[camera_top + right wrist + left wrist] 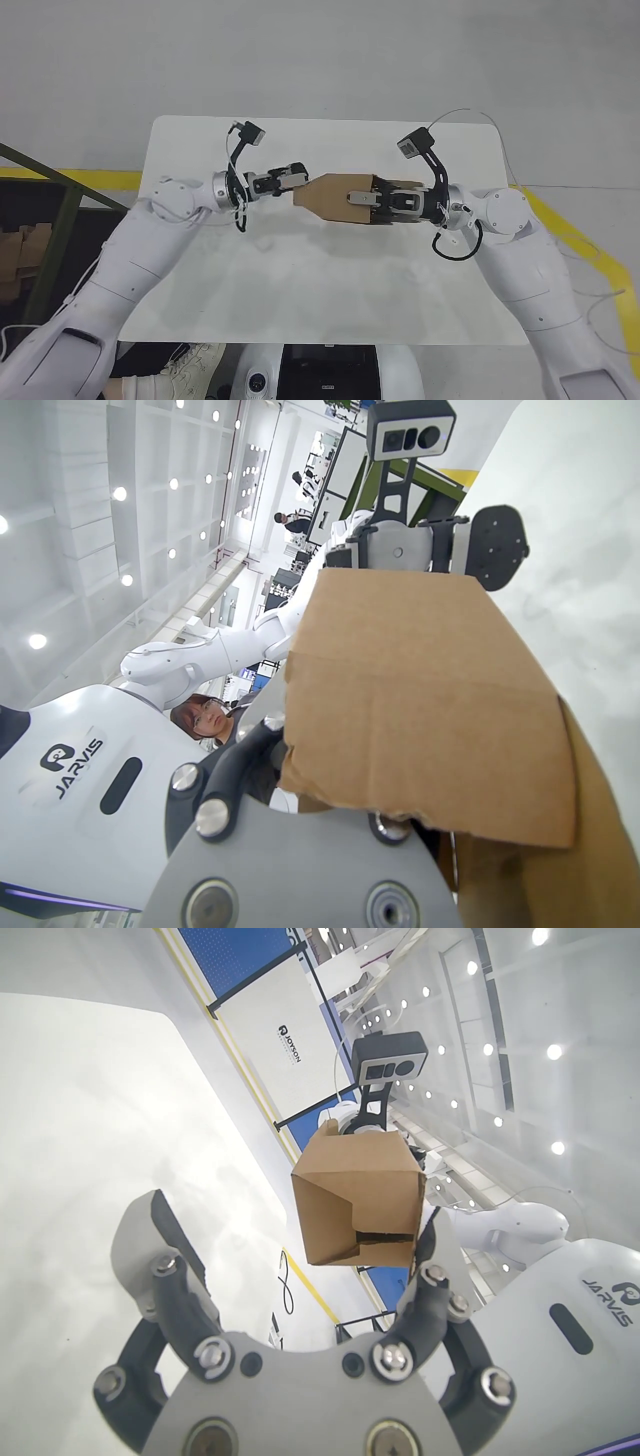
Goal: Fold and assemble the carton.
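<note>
The brown carton (338,197) hangs above the middle of the white table (300,290), its long axis running between the two arms. My right gripper (377,199) is shut on its right end. In the right wrist view the carton (425,710) covers most of that gripper, and one grey finger (257,712) lies along its side. My left gripper (297,185) is open at the carton's tapered left end. In the left wrist view the folded end of the carton (357,1198) sits just beyond the spread fingers, with one fingertip (439,1238) beside its corner.
Yellow floor tape (575,235) runs past both short sides of the table. A dark green frame (60,200) stands at the left. The table's near half (330,300) is bare white surface.
</note>
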Controlling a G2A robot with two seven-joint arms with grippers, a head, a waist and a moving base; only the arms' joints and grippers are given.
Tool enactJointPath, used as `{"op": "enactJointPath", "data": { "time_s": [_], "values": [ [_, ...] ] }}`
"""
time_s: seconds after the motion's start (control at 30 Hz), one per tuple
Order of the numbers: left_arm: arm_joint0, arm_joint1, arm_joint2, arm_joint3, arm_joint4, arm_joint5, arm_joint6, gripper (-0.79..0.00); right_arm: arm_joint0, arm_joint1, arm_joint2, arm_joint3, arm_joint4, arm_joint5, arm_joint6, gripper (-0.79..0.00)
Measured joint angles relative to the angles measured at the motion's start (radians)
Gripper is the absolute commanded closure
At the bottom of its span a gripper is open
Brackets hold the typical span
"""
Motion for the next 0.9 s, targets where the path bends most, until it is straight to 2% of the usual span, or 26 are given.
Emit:
{"op": "enactJointPath", "data": {
  "time_s": [0.63,0.9],
  "values": [
    [-0.003,-0.024,0.019,-0.004,0.038,0.022,-0.036,-0.785,-0.007,0.002,0.002,-0.01,-0.002,-0.007,-0.002,0.0],
    [-0.041,-0.048,0.059,-0.006,0.061,0.041,-0.034,-0.785,-0.004,0.001,-0.004,-0.012,-0.002,-0.006,0.0,0.0]
  ]
}}
